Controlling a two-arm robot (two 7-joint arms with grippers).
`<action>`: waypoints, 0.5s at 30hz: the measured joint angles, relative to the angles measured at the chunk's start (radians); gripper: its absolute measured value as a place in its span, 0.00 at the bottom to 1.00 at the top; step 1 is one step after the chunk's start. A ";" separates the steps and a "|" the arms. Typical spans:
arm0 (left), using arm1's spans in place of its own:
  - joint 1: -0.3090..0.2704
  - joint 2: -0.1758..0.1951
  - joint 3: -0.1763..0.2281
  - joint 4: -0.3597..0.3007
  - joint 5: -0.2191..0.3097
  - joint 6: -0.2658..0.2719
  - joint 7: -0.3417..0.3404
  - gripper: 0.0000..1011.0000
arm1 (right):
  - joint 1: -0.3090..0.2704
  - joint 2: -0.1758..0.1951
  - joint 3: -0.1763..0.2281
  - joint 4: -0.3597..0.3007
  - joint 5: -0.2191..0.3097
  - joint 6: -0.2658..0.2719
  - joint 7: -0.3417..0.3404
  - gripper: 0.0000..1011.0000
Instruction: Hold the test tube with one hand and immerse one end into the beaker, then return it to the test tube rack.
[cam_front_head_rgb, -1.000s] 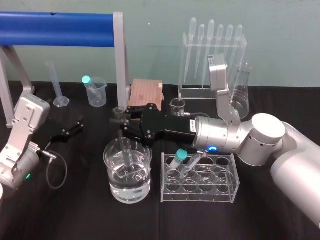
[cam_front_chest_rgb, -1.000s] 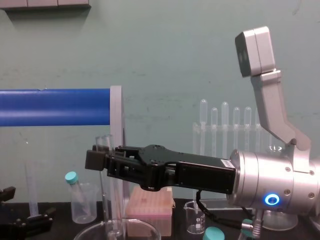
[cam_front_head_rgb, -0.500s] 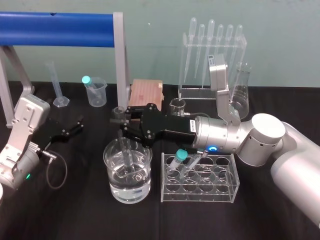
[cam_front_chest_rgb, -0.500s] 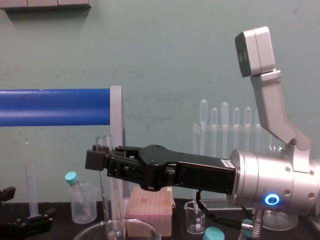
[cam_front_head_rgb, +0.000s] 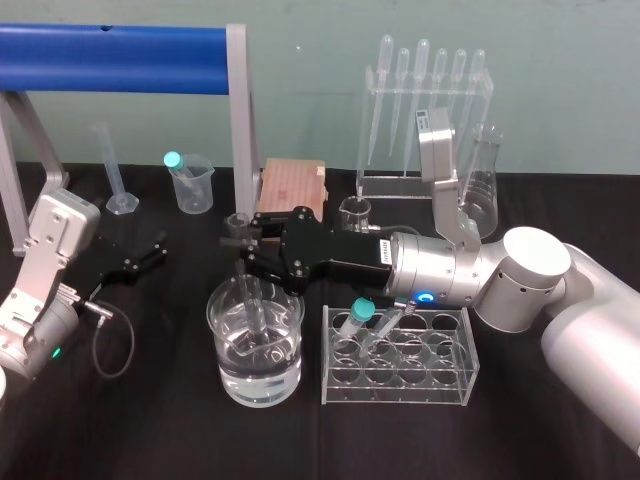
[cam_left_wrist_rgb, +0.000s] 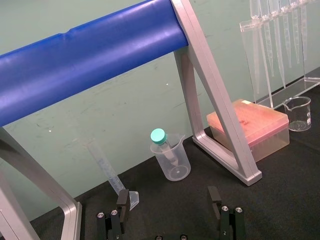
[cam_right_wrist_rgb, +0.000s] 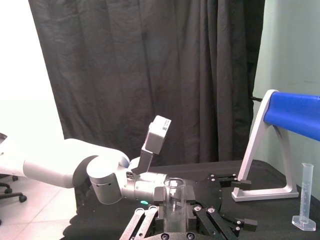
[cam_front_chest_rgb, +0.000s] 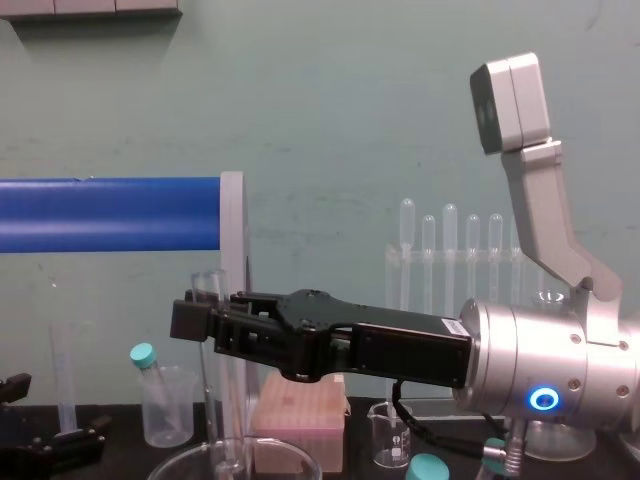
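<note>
right gripper (cam_front_head_rgb: 243, 248) clamped on test tube (cam_front_head_rgb: 254, 308) | unmoved, end dipped in beaker (cam_front_head_rgb: 258, 388) | test tube rack (cam_front_head_rgb: 400, 378) at 3 o'clock next | left gripper (cam_front_head_rgb: 150, 252) idle, fingers apart

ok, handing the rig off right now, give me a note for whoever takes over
Right gripper: shut on the test tube near its rim, holding it upright in the beaker.
Left gripper: open, parked on the table at the left.
Test tube rack: just right of the beaker, two teal-capped tubes in it.
Done: tube picked up; lower end looks dipped in the water.
Left: lift it out, set it in a free rack hole, release.
</note>
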 joint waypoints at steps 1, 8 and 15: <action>0.000 0.000 0.000 0.000 0.000 0.000 0.000 0.99 | 0.000 0.000 0.000 0.000 0.000 0.000 0.000 0.24; 0.000 0.000 0.000 0.000 0.000 0.000 0.000 0.99 | 0.000 0.000 0.000 0.000 0.000 0.000 0.000 0.24; 0.000 0.000 0.000 0.000 0.000 0.000 0.000 0.99 | 0.000 0.000 0.000 0.000 0.000 0.000 0.000 0.24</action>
